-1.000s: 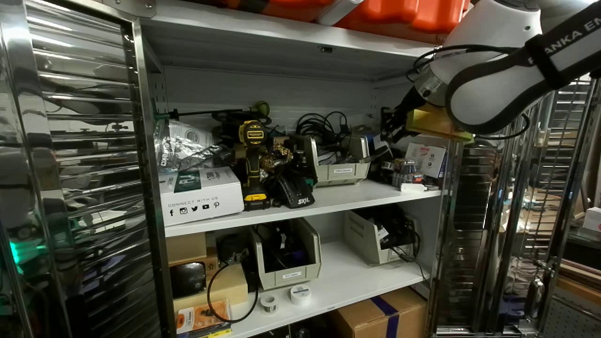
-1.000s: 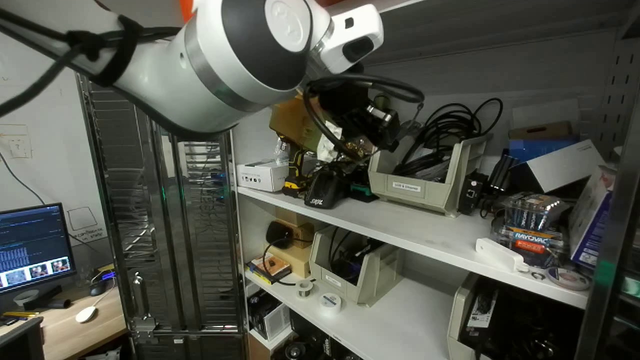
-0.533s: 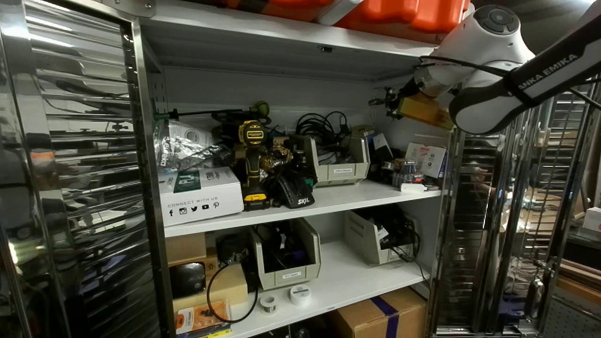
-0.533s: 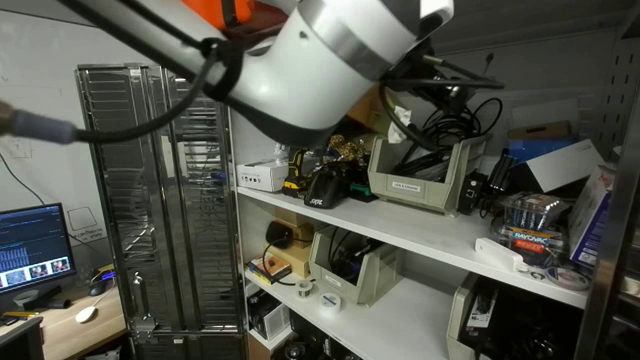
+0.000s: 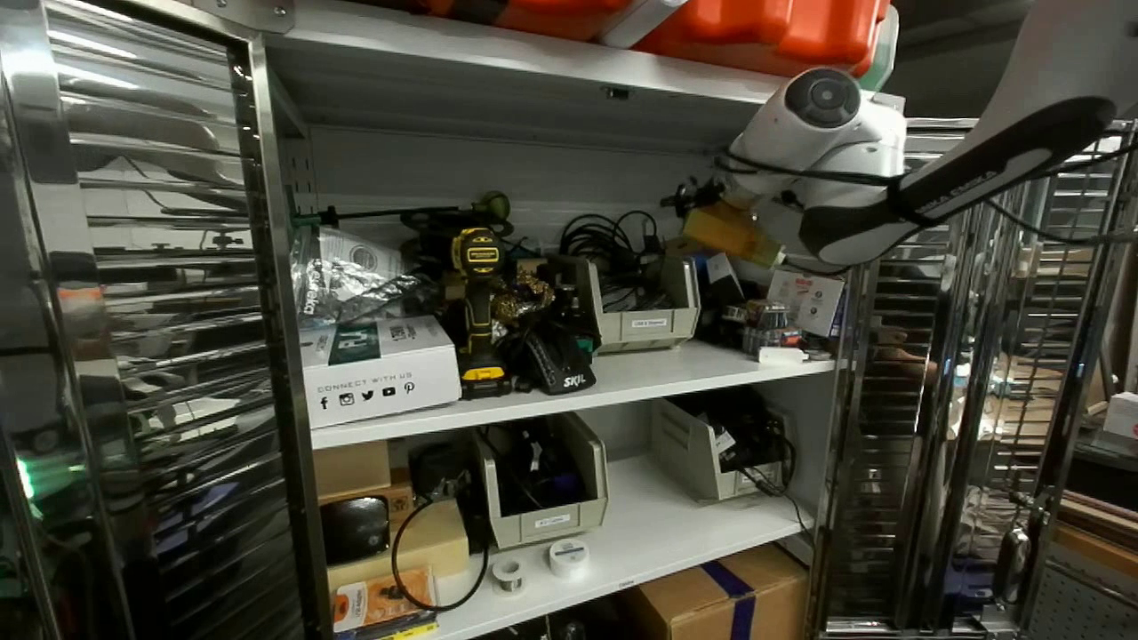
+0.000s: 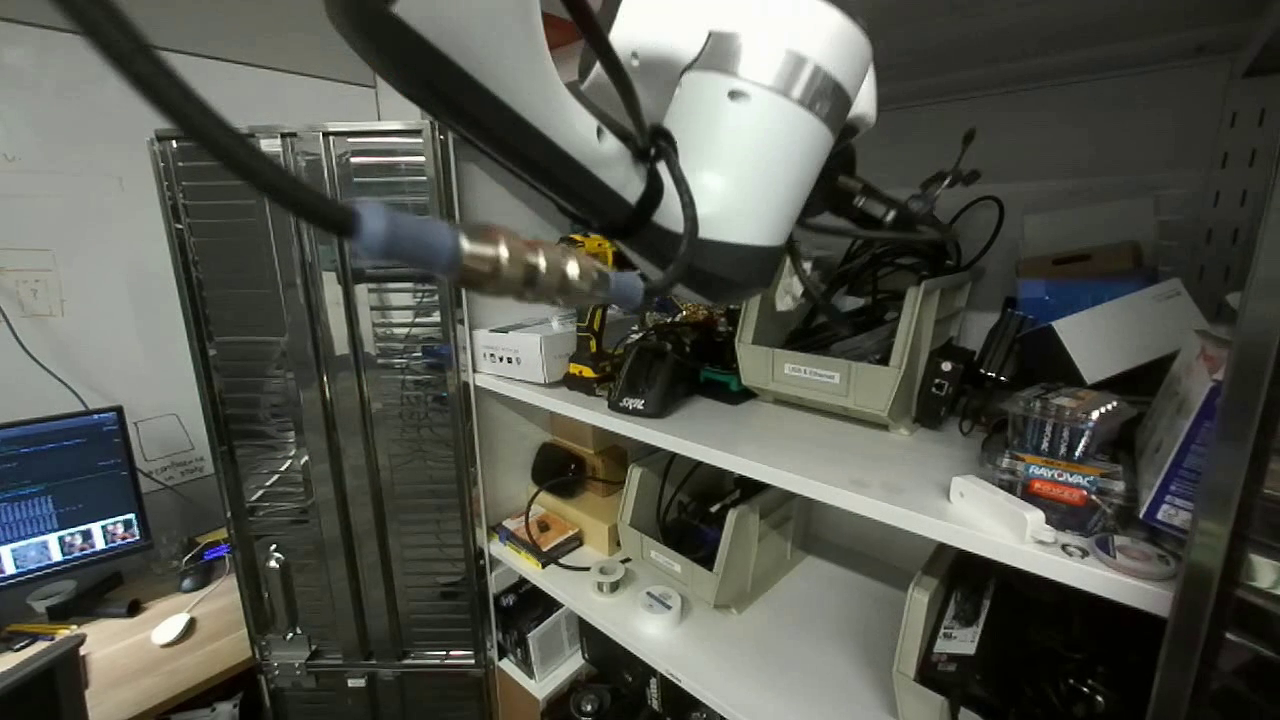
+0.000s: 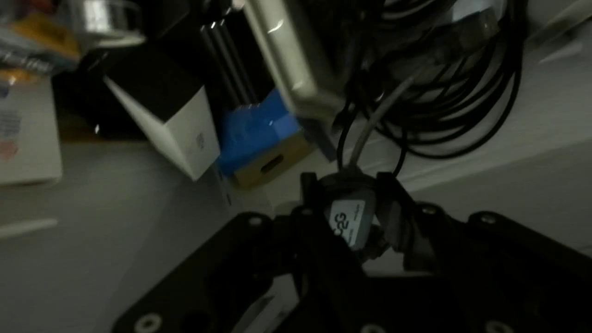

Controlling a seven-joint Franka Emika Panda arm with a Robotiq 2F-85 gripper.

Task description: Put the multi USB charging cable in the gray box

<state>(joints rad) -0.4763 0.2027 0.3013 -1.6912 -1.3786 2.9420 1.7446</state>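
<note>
Gray C2G-labelled cable head [image 7: 349, 219], taken as the task's USB charging cable (multi-plug form not verifiable here), clamped b/w the two sides of the gripper [image 7: 348, 185]. Its gray lead [image 7: 386, 106] extends up the wrist view and passes across coiled black cables [image 7: 430, 122]; contact w/ them vs. hanging above: can't tell.

Change vs. approx. 1 s earlier: the Panda arm [image 5: 845, 233] sits further left in an ext. view, and the gripper stands higher in both ext. views, now near the upper rear of the gray bin [image 6: 855, 390] marked "USB & Ethernet" (prob. the task's gray box). Bin pos. unchanged.

Implication: transport looks well advanced, placement not yet done; the head is in the gripper, not released into the bin. In the wrist view the bin wall ends short of the head, so its pos. is prob. off the rear corner rather than over the opening (depth uncertain). Next req'd, as judged: shift over the opening, lower, release. Risks: lead snagging on the coils; head dropping behind the bin, e.g. near the blue-and-brown box [image 7: 259, 134].
</note>
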